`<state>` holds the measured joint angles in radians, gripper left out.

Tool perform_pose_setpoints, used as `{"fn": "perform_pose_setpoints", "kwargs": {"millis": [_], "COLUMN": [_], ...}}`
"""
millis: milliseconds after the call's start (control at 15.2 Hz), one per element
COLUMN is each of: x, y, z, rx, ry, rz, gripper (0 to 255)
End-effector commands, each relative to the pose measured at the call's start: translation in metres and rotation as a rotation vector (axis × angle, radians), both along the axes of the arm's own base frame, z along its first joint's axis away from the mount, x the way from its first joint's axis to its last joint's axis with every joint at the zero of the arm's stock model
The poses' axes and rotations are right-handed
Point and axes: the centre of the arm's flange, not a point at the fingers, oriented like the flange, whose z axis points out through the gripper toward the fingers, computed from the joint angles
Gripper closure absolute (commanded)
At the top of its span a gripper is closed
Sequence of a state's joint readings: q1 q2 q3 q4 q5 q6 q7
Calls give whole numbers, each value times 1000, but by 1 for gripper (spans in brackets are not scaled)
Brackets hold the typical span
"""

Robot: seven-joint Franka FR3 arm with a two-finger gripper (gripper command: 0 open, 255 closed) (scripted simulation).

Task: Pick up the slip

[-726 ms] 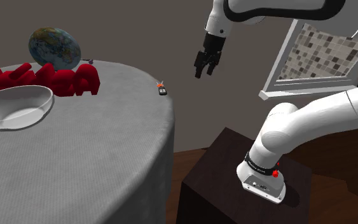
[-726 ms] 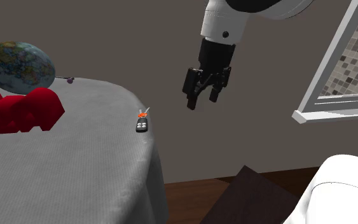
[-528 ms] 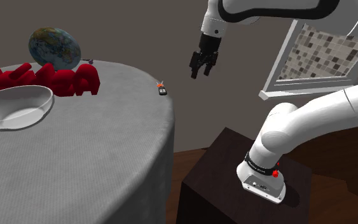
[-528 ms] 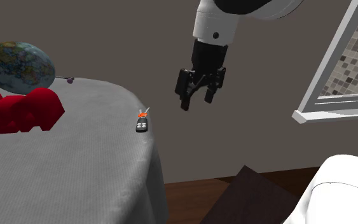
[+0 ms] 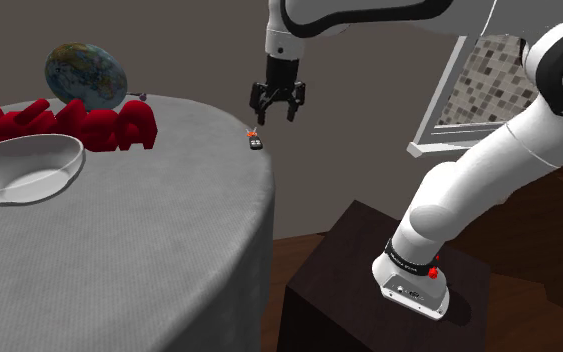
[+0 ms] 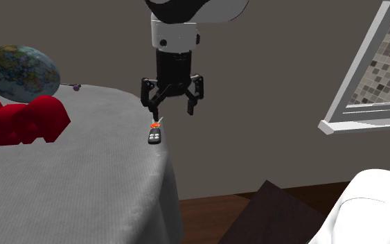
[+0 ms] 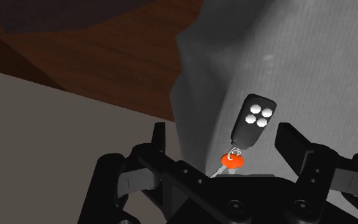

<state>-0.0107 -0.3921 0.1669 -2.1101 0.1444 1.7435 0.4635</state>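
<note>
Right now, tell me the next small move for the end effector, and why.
Probably move the end effector left and down: it hangs open above and to the right of the black key fob, which lies untouched near the edge of the table and, in the wrist view, sits between the jaws.

Black key fob (image 7: 254, 119), 4 white dots on its face, orange tag (image 7: 232, 160) on the ring. The gripper (image 6: 172, 109) is all black, and the arm (image 5: 489, 170) white with dark bands.

In the shoulder view:
- **Tablecloth** (image 5: 149, 250): grey, finely woven.
- **10 o'clock:** a globe (image 5: 86, 75) mottled blue, green and tan, plus deep red shapes (image 5: 109, 125).
- **9 o'clock:** a white bowl (image 5: 29, 170).
- **2 o'clock:** a white-framed panel (image 5: 514, 85) of beige-and-brown mosaic squares.
- **5 o'clock:** a dark brown stand (image 5: 369, 260).
</note>
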Motion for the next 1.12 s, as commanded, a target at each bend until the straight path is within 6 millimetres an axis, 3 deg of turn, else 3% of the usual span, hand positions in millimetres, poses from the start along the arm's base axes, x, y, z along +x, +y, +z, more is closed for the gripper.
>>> {"fn": "perform_pose_setpoints", "kwargs": {"millis": [0,198,792,858,1056], "x": [23,61,61,60,60], "y": [14,34,34,33,34], "z": [-3,-10,-50,-51,-51], "rx": [-12,-30,-30,-30,-30], "ry": [23,54,54,54,54], "rz": [-70,-160,-160,-160,-160], "gripper": [0,0,0,255,255]}}
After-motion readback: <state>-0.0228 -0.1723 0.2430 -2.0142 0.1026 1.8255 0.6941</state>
